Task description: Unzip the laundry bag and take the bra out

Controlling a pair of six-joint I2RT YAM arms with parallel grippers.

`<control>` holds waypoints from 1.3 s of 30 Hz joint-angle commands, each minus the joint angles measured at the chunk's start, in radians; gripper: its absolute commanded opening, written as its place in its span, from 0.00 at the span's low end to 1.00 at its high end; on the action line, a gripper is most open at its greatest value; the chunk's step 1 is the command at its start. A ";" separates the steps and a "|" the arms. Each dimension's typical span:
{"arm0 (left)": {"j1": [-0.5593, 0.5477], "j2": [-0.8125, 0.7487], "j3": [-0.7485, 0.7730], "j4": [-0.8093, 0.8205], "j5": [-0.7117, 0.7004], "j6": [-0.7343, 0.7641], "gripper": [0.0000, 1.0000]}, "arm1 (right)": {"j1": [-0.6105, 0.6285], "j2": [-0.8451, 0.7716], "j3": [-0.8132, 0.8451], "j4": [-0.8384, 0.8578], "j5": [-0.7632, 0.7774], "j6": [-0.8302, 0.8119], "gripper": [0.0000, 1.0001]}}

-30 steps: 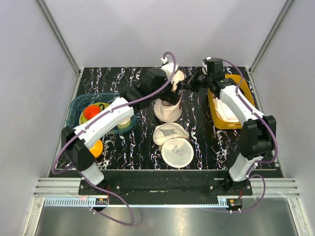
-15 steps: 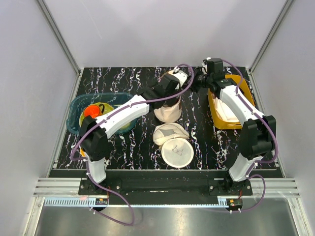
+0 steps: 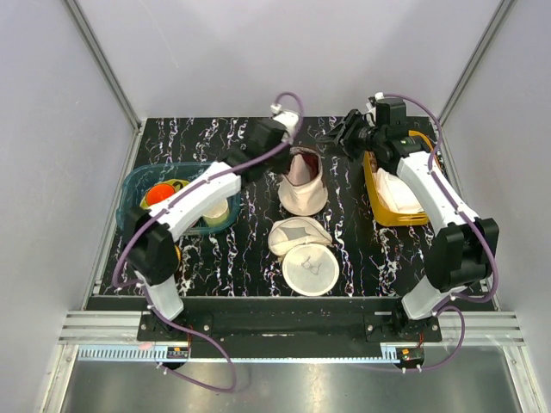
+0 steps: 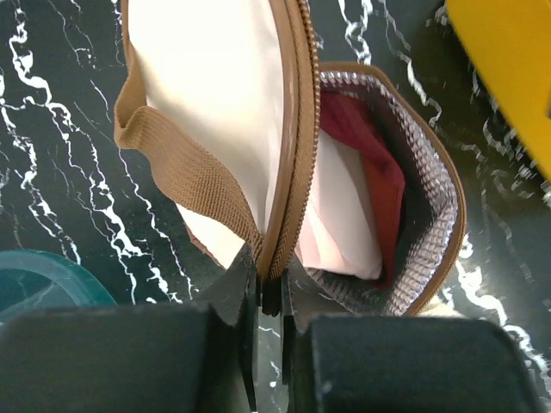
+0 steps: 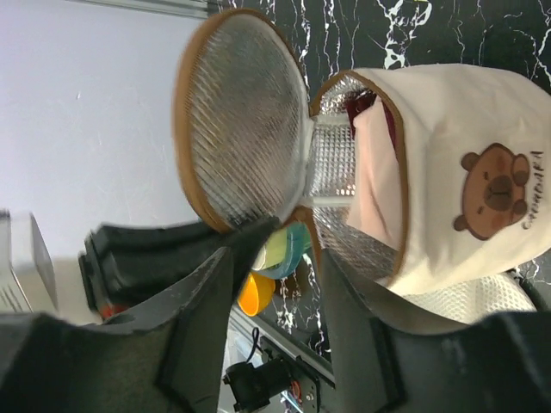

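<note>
The cream laundry bag (image 3: 303,191) with its brown zipper band stands unzipped at mid-table, its round mesh lid (image 5: 241,129) swung away. Pale pink bra (image 4: 340,228) fabric shows inside, next to a dark red piece (image 4: 372,159). My left gripper (image 4: 269,277) is shut on the brown zipper band (image 4: 297,172) at the bag's edge; from above it (image 3: 288,149) sits at the bag's far side. My right gripper (image 5: 275,258) is open just beyond the lid with nothing between its fingers, at the bag's far right (image 3: 338,136). The bear print (image 5: 495,185) marks the bag's cream body.
A yellow tub (image 3: 379,211) holding white cloth stands at the right. A teal tub (image 3: 138,185) with orange and yellow items sits at the left. A whitish mesh bag lies near the front.
My left gripper went from wide open to shut on the bag's zipper band. My right gripper opened and drew back to the right. The bag now stands open.
</note>
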 commanded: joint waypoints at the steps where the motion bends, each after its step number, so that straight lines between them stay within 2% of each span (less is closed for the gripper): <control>1: 0.112 -0.127 -0.046 0.173 0.243 -0.218 0.00 | -0.001 -0.029 0.026 -0.023 0.020 -0.051 0.49; 4: 0.139 -0.138 -0.057 0.209 0.315 -0.268 0.00 | 0.031 -0.018 0.047 -0.045 0.017 -0.089 0.48; 12: 0.141 -0.138 -0.082 0.242 0.368 -0.301 0.00 | 0.122 0.087 0.210 -0.186 0.115 -0.195 0.52; 19: 0.139 -0.156 -0.118 0.273 0.386 -0.320 0.00 | 0.148 0.184 0.219 -0.206 0.141 -0.195 0.53; 27: 0.139 -0.162 -0.177 0.311 0.420 -0.338 0.00 | 0.163 0.267 0.149 -0.220 0.163 -0.184 0.75; 29: 0.139 -0.162 -0.181 0.321 0.429 -0.338 0.00 | 0.177 0.307 0.163 -0.227 0.163 -0.192 0.74; 31: 0.139 -0.162 -0.186 0.324 0.435 -0.329 0.00 | 0.186 0.342 0.182 -0.241 0.172 -0.204 0.70; 33: 0.139 -0.168 -0.186 0.325 0.440 -0.320 0.00 | 0.191 0.356 0.192 -0.244 0.173 -0.210 0.61; 36: 0.139 -0.179 -0.191 0.328 0.438 -0.311 0.00 | 0.191 0.330 0.192 -0.237 0.193 -0.215 0.23; 37: 0.139 -0.181 -0.195 0.330 0.435 -0.308 0.00 | 0.191 0.296 0.187 -0.220 0.200 -0.217 0.02; 39: 0.139 -0.182 -0.200 0.328 0.426 -0.297 0.00 | 0.192 0.244 0.173 -0.188 0.203 -0.220 0.00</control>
